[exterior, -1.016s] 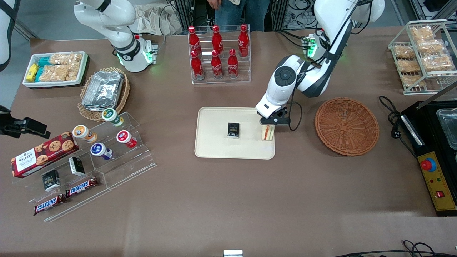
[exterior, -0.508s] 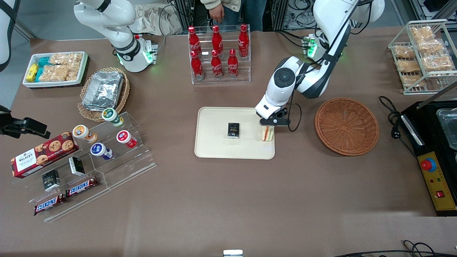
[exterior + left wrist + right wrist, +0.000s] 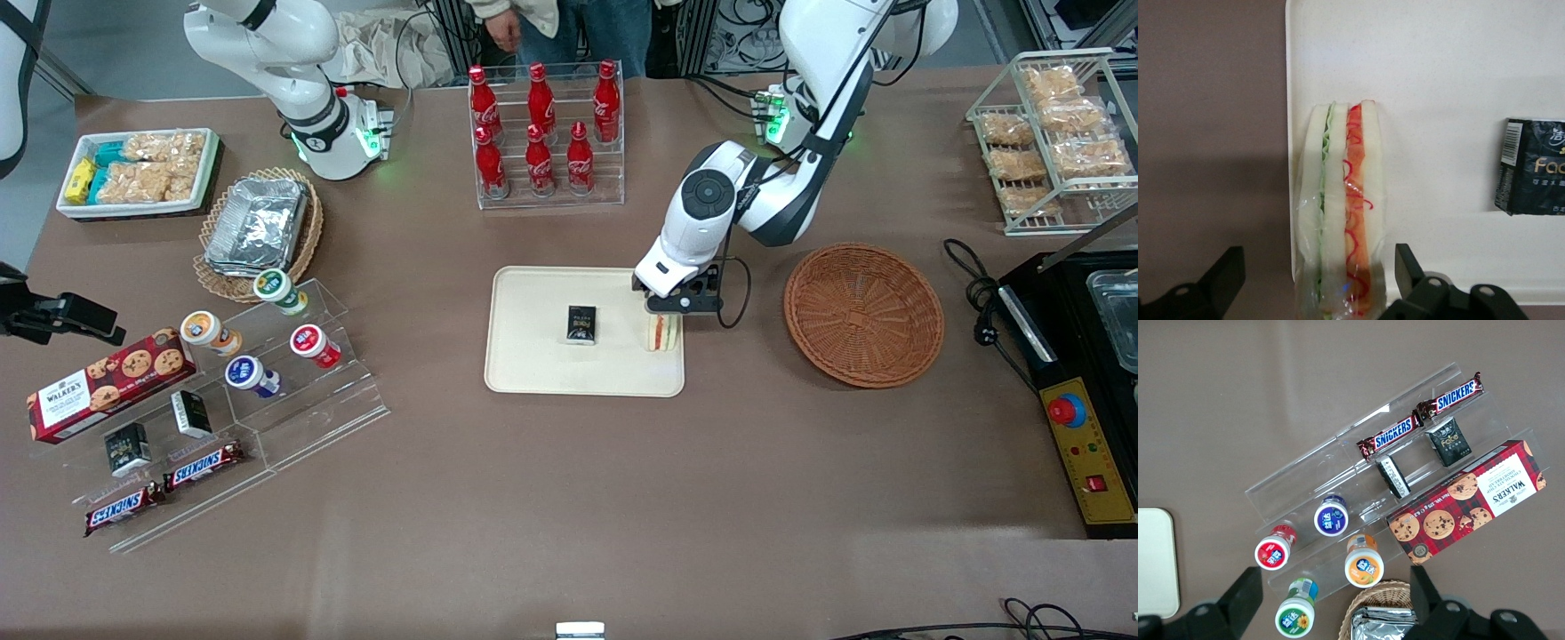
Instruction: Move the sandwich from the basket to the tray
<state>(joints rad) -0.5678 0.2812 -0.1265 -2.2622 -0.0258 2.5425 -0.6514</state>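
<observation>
The sandwich (image 3: 663,332) stands on its edge on the cream tray (image 3: 542,373), at the tray's end nearest the reddish-brown woven basket (image 3: 863,314), which holds nothing. In the left wrist view the sandwich (image 3: 1341,220) shows white bread with green and red-orange layers under clear wrap, close to the tray rim (image 3: 1290,133). My left gripper (image 3: 669,311) is just above the sandwich; its fingers (image 3: 1221,277) are spread wide with gaps on both sides of the sandwich, touching nothing. A small black box (image 3: 582,324) lies in the tray's middle.
A rack of red cola bottles (image 3: 542,133) stands farther from the front camera than the tray. An acrylic stand with cups, snack bars and a cookie box (image 3: 204,400) lies toward the parked arm's end. A black machine (image 3: 1080,373) sits at the working arm's end.
The gripper has let go of the sandwich and risen slightly; the sandwich stays standing on the tray.
</observation>
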